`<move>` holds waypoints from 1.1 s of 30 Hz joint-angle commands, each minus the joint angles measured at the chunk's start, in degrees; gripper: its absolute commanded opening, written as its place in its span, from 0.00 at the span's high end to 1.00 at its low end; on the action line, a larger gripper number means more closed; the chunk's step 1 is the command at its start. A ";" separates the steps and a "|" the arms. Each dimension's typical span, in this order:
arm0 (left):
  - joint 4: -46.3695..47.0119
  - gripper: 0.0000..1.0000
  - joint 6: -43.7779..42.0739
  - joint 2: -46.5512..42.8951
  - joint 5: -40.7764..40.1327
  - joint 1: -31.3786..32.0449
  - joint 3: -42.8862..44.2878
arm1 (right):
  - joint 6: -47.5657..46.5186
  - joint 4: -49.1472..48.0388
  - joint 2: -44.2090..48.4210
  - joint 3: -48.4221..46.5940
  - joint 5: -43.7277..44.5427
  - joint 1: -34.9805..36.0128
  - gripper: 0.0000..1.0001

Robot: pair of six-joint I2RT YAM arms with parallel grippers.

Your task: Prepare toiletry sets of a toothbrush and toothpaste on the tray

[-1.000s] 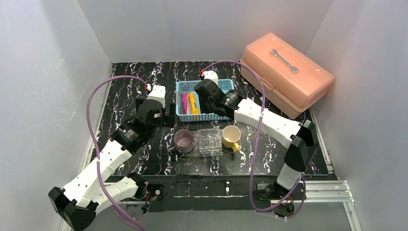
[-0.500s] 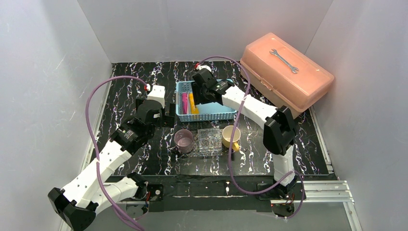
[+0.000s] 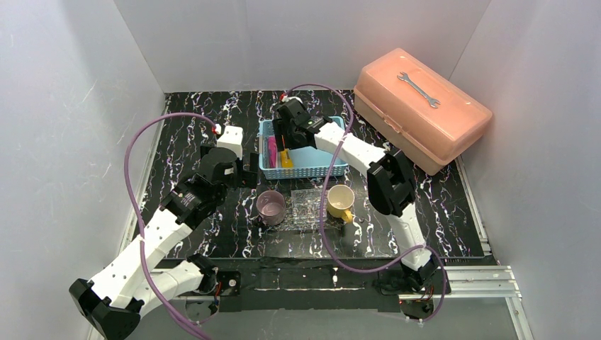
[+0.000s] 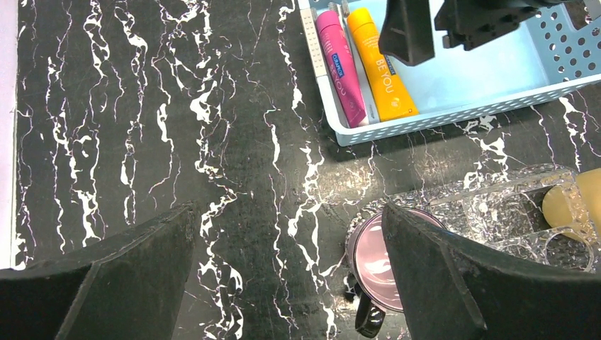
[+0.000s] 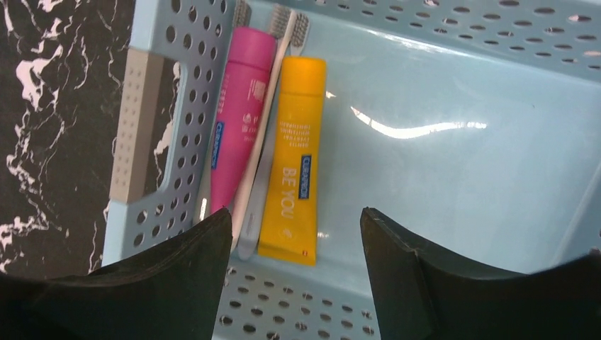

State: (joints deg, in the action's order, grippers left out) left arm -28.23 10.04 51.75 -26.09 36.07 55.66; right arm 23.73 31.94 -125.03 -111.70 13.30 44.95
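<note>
While the right gripper [image 5: 294,212] hangs spread over the basket [image 5: 181,92], the yellow tube [image 5: 292,163] looks light and squashy; I'd pinch its middle.

Arms [image 3: 159,230] white w/ blk joints; purple cables [image 3: 130,170]; blk tool fingers [image 4: 106,283].

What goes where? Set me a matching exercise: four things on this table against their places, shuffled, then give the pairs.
Things:
1. yellow tube
2. wrench
3. purple cup
4. yellow cup

Places:
A. on the pink toolbox
B. right of the clear tray
C. in the blue basket
D. left of the clear tray

Pairs: 1-C, 2-A, 3-D, 4-B
</note>
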 commanded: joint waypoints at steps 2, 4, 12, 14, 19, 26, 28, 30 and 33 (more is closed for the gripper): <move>1.31 0.02 -0.02 -1.00 0.07 -0.13 -0.46 | 0.00 -3.21 -3.54 -4.34 -3.02 -1.48 0.25; 1.29 0.02 -0.10 -0.97 0.07 -0.13 -0.46 | 0.49 -4.03 -4.57 -4.80 -3.27 -1.68 0.25; 1.19 0.02 -0.19 -0.39 0.34 -0.13 -0.40 | 1.20 -3.70 -8.45 -8.17 -5.09 -2.58 0.29; 1.14 0.02 -0.20 -0.35 0.33 -0.15 -0.38 | 1.23 -3.73 -9.11 -8.19 -5.75 -2.59 0.31; 1.18 0.02 -0.18 -0.42 0.33 -0.13 -0.31 | 1.89 -4.06 -10.42 -7.74 -5.92 -2.59 0.33; 1.09 0.02 -0.18 -0.41 0.08 -0.13 -0.30 | 2.36 -4.48 -12.40 -7.68 -6.91 -2.59 0.39; 1.07 0.02 -0.16 -0.36 0.00 -0.19 -0.32 | 2.49 -4.72 -12.72 -7.15 -7.16 -2.59 0.41; 1.08 0.02 -0.16 -0.42 -0.08 -0.13 -0.30 | 2.62 -4.98 -12.86 -6.60 -7.37 -2.59 0.45; 1.08 0.02 -0.28 -0.42 -0.24 -0.13 -0.29 | 2.74 -5.22 -12.96 -6.26 -7.33 -2.59 0.50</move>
State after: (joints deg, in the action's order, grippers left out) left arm -27.22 10.02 51.77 -25.47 36.07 55.64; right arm 26.11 28.47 -137.53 -117.34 6.83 42.48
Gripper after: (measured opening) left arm 0.983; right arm 0.537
